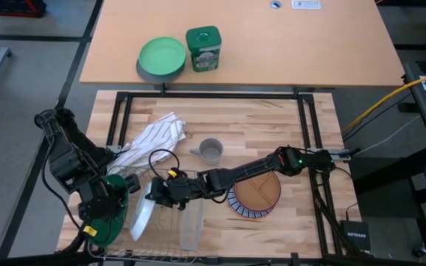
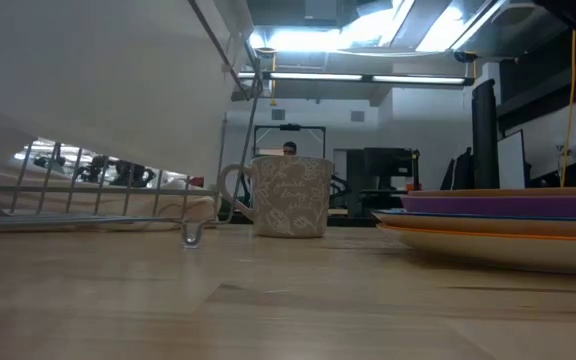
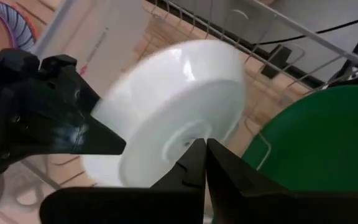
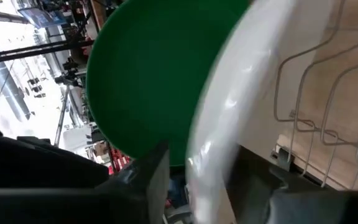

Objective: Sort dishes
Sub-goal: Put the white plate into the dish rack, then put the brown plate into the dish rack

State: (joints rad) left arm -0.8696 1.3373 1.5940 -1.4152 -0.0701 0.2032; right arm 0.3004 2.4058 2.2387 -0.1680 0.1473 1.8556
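A white plate (image 1: 142, 214) stands on its edge in a wire dish rack (image 3: 278, 50) at the table's near left. A dark green plate (image 1: 109, 214) stands upright beside it. My right gripper (image 4: 197, 180) reaches in level from the right. It is open, with one finger (image 4: 151, 177) on each side of the white plate's rim (image 4: 210, 155). My left gripper (image 3: 204, 155) is shut and points down beside the white plate's underside (image 3: 173, 106). A stack of plates (image 1: 256, 195), brown on top, lies flat at the near right. My right gripper has the white plate's rim (image 4: 210, 155) between its open fingers, coming level from the table's right. A dark gap shows beside one finger. I cannot tell whether the other finger touches the rim. I cannot tell whether my left gripper touches the plate's underside.
A small grey mug (image 1: 211, 151) stands mid-table, with a striped cloth (image 1: 154, 137) to its left. On the far table are a light green plate on a grey bowl (image 1: 161, 59) and a green tin (image 1: 203, 49). A black frame (image 1: 213, 94) edges the work area.
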